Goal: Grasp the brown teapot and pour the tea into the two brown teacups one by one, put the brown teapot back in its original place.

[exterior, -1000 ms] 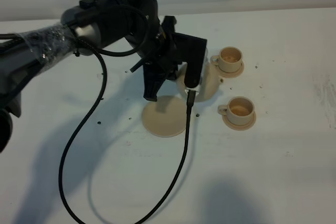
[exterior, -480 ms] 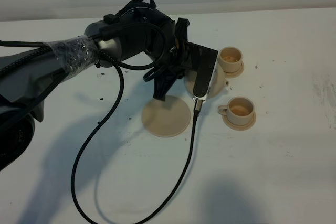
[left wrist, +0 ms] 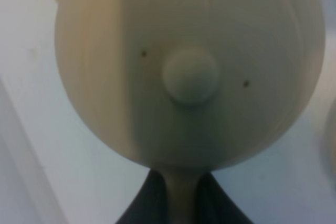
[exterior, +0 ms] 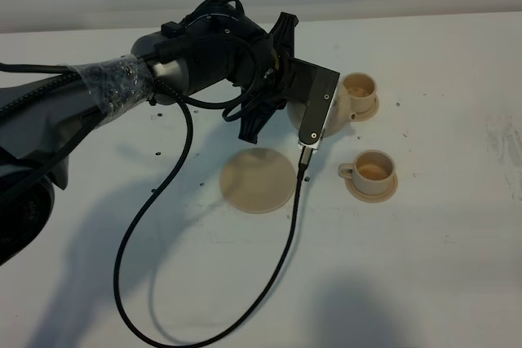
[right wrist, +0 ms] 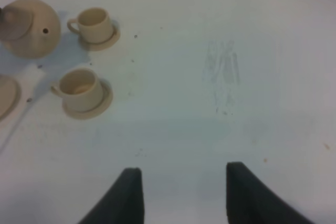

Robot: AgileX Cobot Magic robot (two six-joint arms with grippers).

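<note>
Left pincer (left wrist: 184,184) pinching loop handle (left wrist: 183,208) of round squat beige ceramic teapot (left wrist: 189,72); pot off wide flat beige saucer (exterior: 258,179), beside far small beige cup (exterior: 359,87). Right pincer (right wrist: 182,171) spread, holding nothing.

Smooth, matt ceramic teapot (left wrist: 189,72)

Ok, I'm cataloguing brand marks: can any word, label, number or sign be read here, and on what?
None: no text, number or sign shows on the brown teapot, the far teacup, the near teacup, the wide saucer or the black left arm.
</note>
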